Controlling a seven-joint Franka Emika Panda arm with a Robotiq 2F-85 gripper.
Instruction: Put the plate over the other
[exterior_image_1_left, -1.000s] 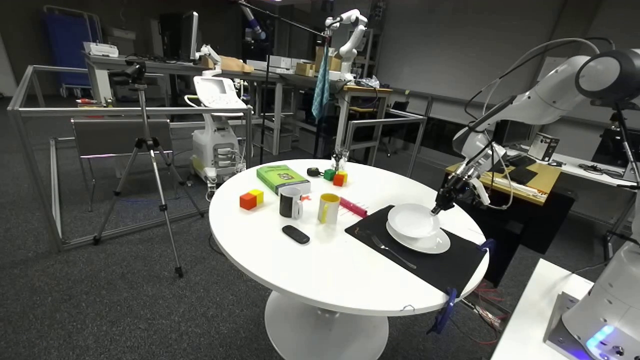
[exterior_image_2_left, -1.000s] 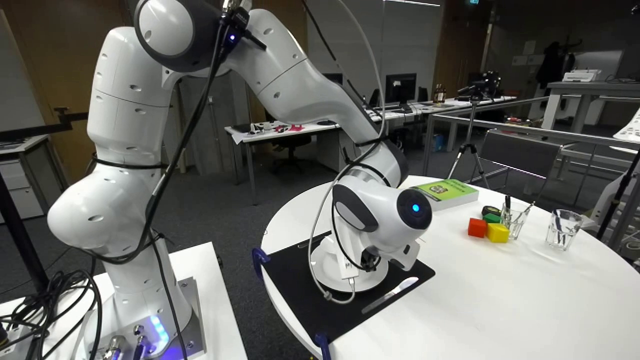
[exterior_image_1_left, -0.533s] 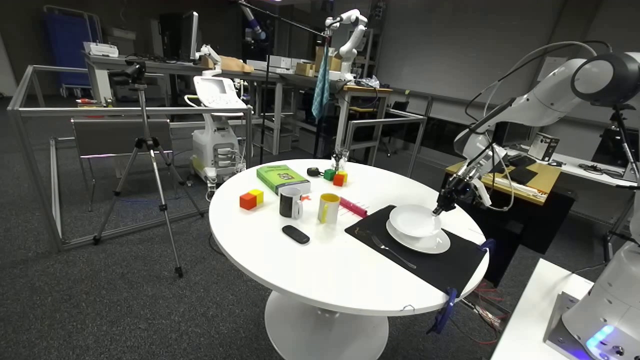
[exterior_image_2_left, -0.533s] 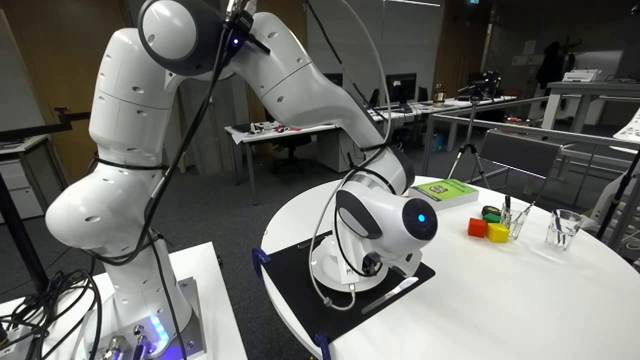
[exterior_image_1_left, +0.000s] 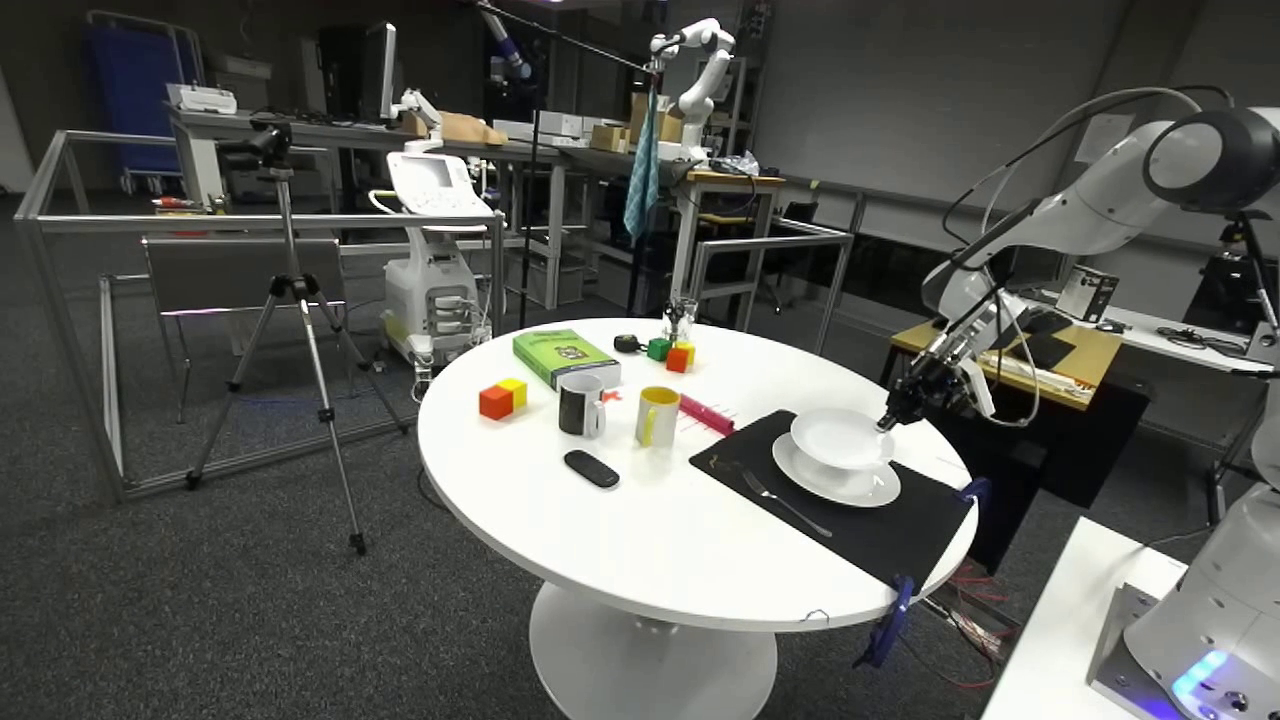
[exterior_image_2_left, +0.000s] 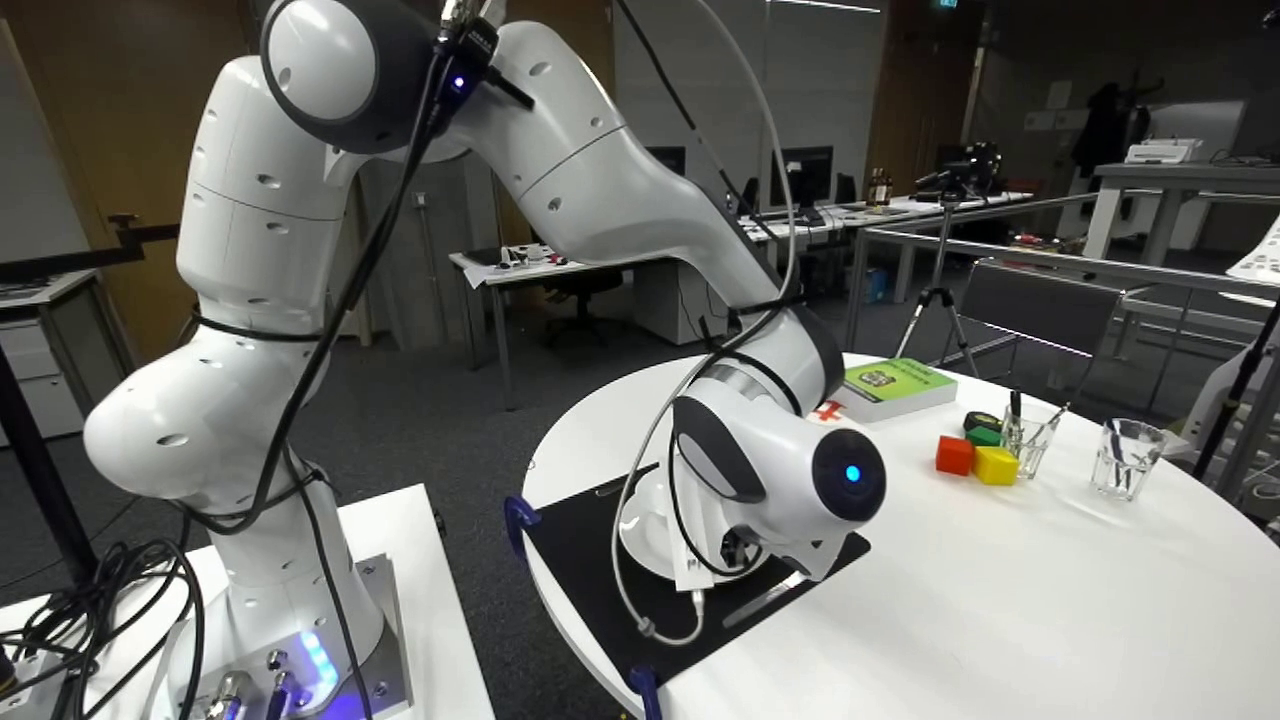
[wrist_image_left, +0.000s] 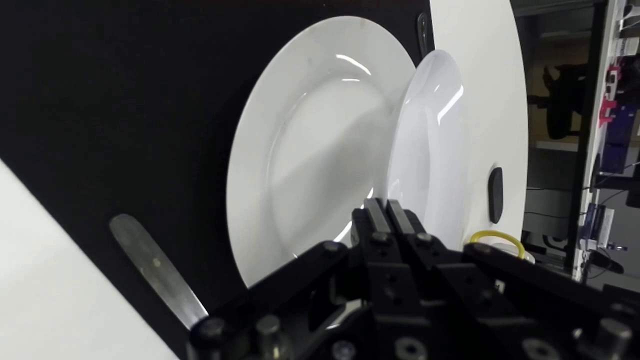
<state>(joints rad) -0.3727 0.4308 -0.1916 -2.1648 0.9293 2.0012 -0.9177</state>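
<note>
The held white plate (exterior_image_1_left: 838, 440) hangs above the other white plate (exterior_image_1_left: 850, 490), which lies flat on the black mat (exterior_image_1_left: 920, 530). My gripper (exterior_image_1_left: 884, 428) is shut on the held plate's rim. In the wrist view the fingertips (wrist_image_left: 385, 206) pinch the edge of the held plate (wrist_image_left: 440, 115), which stands steeply tilted over one side of the lower plate (wrist_image_left: 255, 185). I cannot tell whether its far edge touches the lower plate. In an exterior view the arm hides the fingertips and most of both plates; part of a white plate (exterior_image_2_left: 645, 545) shows.
A fork (exterior_image_1_left: 785, 505) and a knife (wrist_image_left: 155, 265) lie beside the lower plate. Two mugs (exterior_image_1_left: 580, 405) (exterior_image_1_left: 656, 418), a black oblong object (exterior_image_1_left: 592, 469), a green book (exterior_image_1_left: 565, 358) and coloured blocks (exterior_image_2_left: 975, 460) stand farther off. Blue clamps (exterior_image_1_left: 890, 625) hold the mat at the table edge.
My gripper and the held plate have moved a little to the right in an exterior view, more over the lower plate. The lower plate has not moved.
</note>
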